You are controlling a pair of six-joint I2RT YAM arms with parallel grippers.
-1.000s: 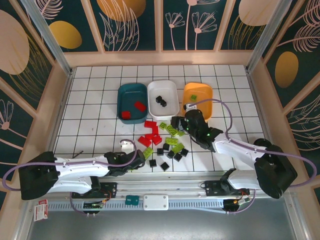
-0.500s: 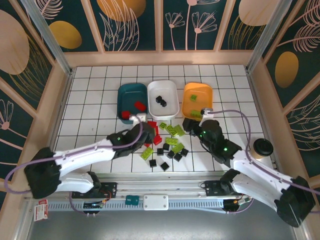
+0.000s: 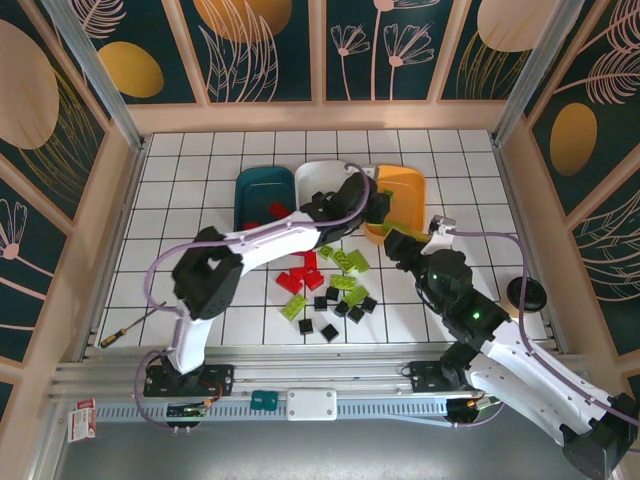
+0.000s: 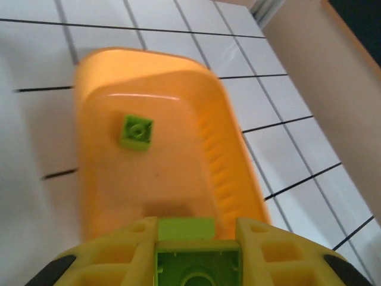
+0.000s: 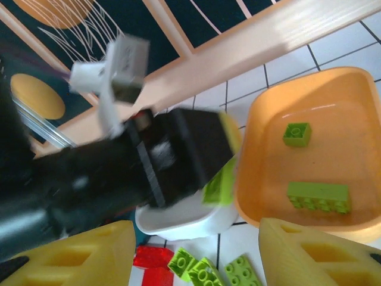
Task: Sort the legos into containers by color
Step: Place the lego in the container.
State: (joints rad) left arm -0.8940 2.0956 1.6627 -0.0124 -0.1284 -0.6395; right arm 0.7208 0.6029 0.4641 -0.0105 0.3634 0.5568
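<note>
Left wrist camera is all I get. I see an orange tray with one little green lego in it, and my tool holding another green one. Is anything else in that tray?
Observer: Yes. The right wrist view shows a long green lego lying in the orange tray, closer to the robot than the little one.
Operator: Where's the other arm?
Observer: The right tool hangs open by the orange tray's near edge, holding nothing.
Operator: Are there lots of legos to sort?
Observer: A pile of loose legos, red, green and black, lies on the table in front of the trays.
</note>
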